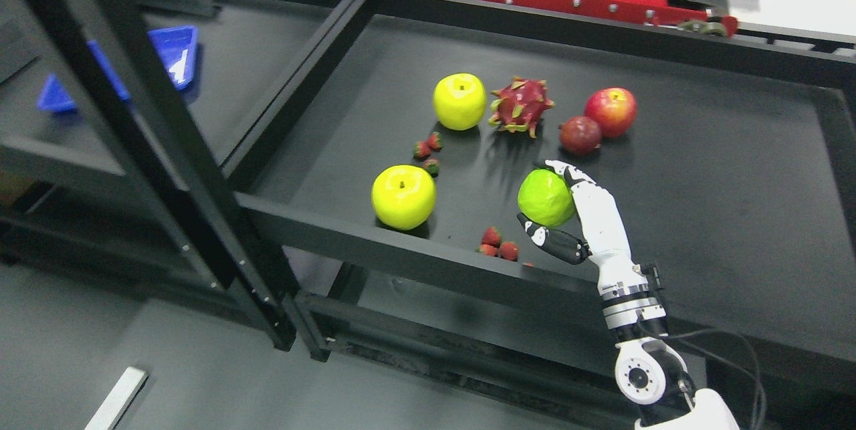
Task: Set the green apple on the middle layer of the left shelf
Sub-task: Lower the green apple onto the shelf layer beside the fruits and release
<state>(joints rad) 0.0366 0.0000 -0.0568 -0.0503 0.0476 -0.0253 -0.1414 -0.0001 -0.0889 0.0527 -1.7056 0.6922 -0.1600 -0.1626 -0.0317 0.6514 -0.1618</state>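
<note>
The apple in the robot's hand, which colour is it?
Green apple, lime-coloured, held by the right hand; head view.

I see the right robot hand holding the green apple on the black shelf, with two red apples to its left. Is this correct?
Not quite. The head view shows the right robot hand holding the green apple on the black shelf, but the two apples to its left are yellow, not red. The only red apple lies farther back, to the right.

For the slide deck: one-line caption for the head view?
Right hand grasps the green apple on the black shelf among other fruit.
</note>
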